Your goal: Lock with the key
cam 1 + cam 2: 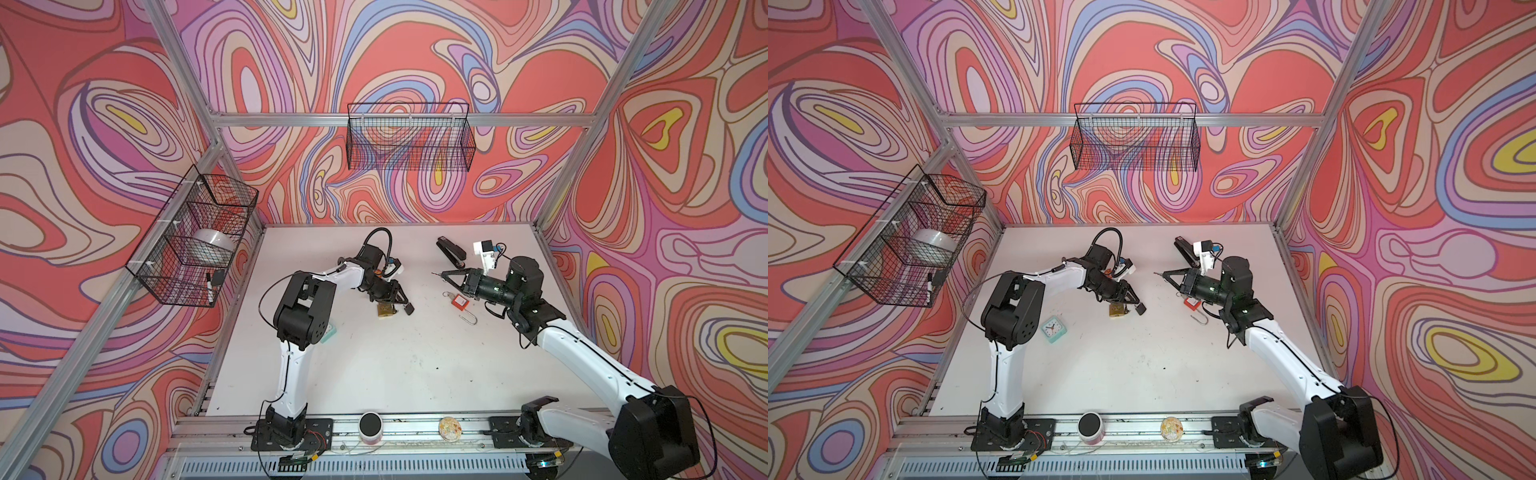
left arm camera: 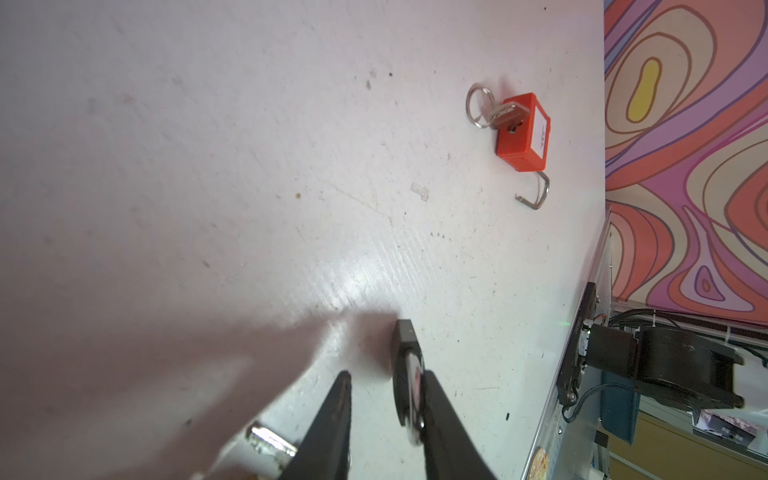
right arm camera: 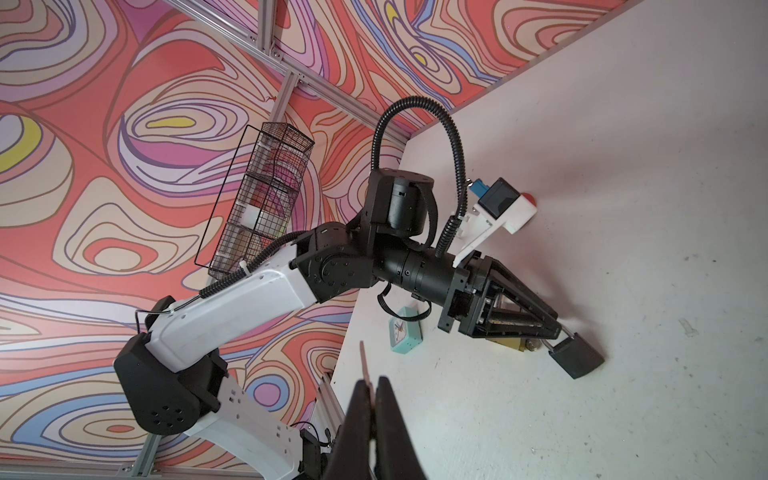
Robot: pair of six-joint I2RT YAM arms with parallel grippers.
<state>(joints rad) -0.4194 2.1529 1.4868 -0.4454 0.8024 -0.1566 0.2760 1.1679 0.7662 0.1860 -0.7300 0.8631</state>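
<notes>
Your right claw (image 3: 374,380) grasps the key (image 3: 365,361). Your left claw (image 2: 386,378) stands released beside the black padlock (image 2: 404,345). Locking is not yet done.

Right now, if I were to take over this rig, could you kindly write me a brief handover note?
Left gripper: open, black padlock at its fingertips, not clamped.
Right gripper: shut on a key, apart from every lock.
Brass padlock lies beside the black one; red padlock, shackle open, holds a ringed key.
Done: key in hand. Left: insert and turn it; which lock it fits I cannot tell.
</notes>
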